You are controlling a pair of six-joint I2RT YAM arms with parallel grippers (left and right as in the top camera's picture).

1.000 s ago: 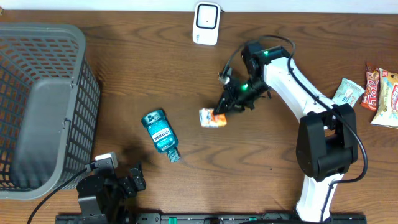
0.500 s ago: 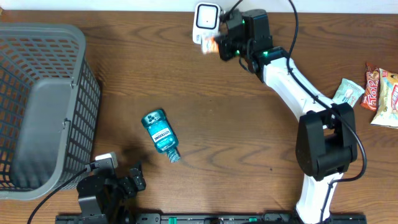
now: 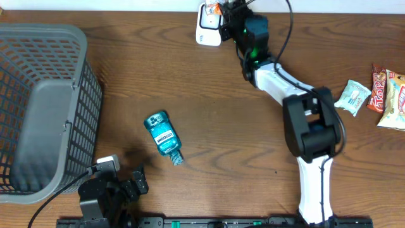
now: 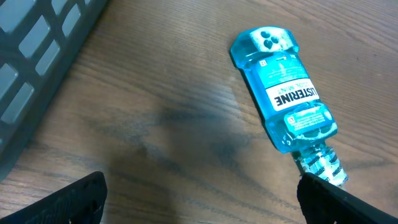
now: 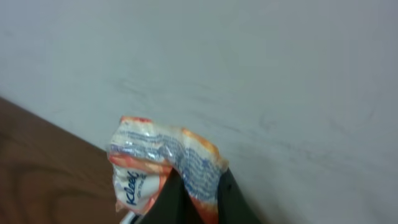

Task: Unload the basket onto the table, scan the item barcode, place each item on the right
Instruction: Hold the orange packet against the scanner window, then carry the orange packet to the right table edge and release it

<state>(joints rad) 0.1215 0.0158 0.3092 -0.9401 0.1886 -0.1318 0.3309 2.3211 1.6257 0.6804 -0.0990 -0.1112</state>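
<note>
The wooden counter (image 3: 209,126) fills the overhead view, with a grey mesh basket (image 3: 88,88) taking up its left side. The right arm (image 3: 278,82) stretches from the lower right up to the top centre of the frame. A blue mouthwash bottle (image 3: 161,134) lies on its side left of centre, well apart from the arm, and a few snack packets (image 3: 386,95) sit at the right edge. The white scanner (image 3: 207,28) stands at the top centre. Just above it, the right gripper (image 5: 199,193) is pressed together on a small orange-and-white tissue pack (image 5: 165,165), holding it off the counter. The left gripper (image 4: 199,183) rests spread wide at the lower left, near the bottle. The step in hand looks like presenting the pack; next, its barcode likely needs turning toward the scanner's face.
</note>
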